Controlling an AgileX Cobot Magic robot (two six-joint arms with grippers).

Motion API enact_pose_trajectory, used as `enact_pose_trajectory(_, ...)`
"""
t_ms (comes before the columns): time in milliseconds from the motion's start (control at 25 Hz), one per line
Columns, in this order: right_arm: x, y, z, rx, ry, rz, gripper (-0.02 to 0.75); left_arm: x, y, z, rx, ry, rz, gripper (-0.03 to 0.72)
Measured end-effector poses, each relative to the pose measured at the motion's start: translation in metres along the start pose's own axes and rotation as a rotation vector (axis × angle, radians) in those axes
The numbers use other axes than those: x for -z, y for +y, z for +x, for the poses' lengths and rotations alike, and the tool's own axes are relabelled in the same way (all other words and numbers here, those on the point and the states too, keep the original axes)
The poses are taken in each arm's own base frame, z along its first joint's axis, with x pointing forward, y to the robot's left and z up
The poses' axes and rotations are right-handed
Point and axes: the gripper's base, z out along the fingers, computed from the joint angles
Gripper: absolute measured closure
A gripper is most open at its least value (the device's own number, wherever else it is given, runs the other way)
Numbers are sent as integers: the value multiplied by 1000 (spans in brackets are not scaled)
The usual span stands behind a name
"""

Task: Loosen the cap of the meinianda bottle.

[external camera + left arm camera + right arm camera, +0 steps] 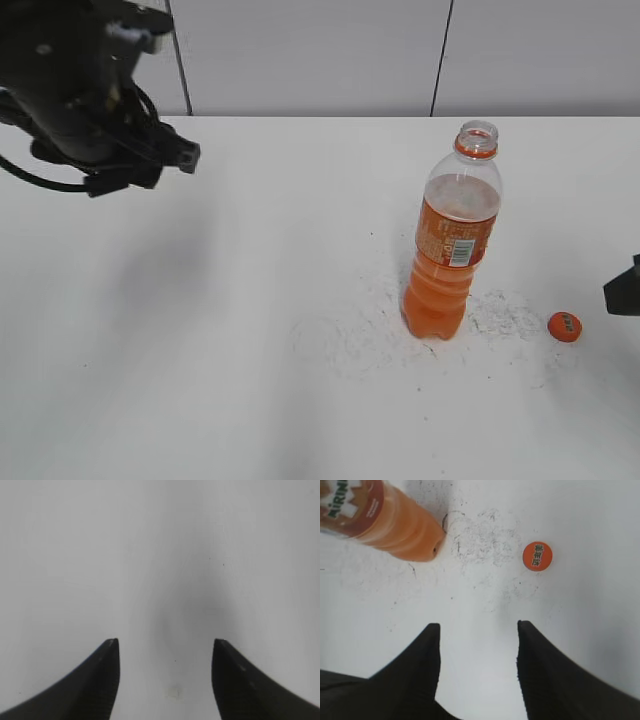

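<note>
The meinianda bottle (452,235) stands upright on the white table, right of centre, with its neck open and only the orange neck ring on it. Its lower body shows in the right wrist view (385,522). The orange cap (564,326) lies flat on the table to the bottle's right, also in the right wrist view (537,556). My right gripper (477,627) is open and empty, short of the cap; only its tip (624,288) shows at the exterior view's right edge. My left gripper (165,642) is open and empty over bare table, with its arm (90,90) raised at the far left.
The white table (250,350) has a patch of dark scuff marks (350,335) round the bottle's base. A grey panelled wall (320,55) runs behind the table's far edge.
</note>
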Motion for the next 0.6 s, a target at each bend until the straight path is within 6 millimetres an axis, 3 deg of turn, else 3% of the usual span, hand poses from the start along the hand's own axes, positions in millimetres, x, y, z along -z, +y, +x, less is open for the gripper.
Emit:
enact_pose_trajectory(280,44,13,29,59,37,-60,371,72,42,39,1,-116,85,232)
enact_pose_trajectory(600,102,18,85,189,-25,-24,371,142,90,125,-27,-258,237,232)
